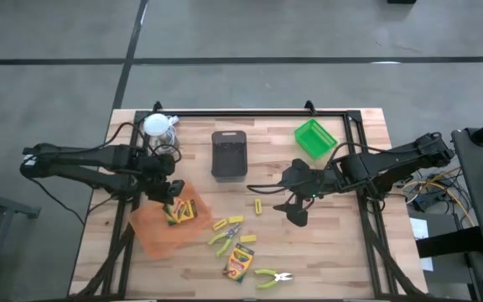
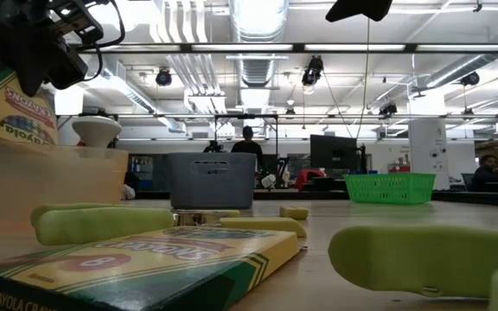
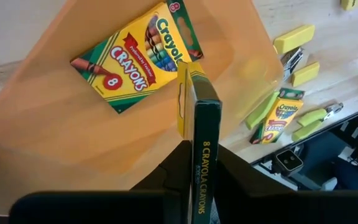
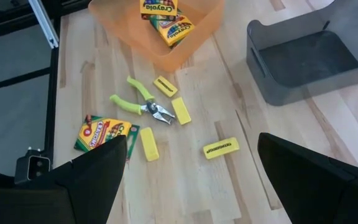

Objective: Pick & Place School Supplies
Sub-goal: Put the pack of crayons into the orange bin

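Nearest the table's front edge, a crayon box (image 1: 239,262), two pliers (image 1: 272,278) and several yellow blocks (image 1: 246,242) lie loose on the wood, so most of the sorting looks undone. Further back, the left gripper (image 1: 171,207) is clamped on a yellow-and-green box (image 3: 199,118), held on edge over the orange tray (image 1: 153,231), where one box (image 3: 137,56) already lies flat. The right gripper (image 1: 295,210) hangs with fingers apart above bare table.

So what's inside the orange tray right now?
One crayon box lies flat inside the orange tray. The left hand holds a second crayon box on edge above it. Whatever lies beneath the held box and hand is covered.
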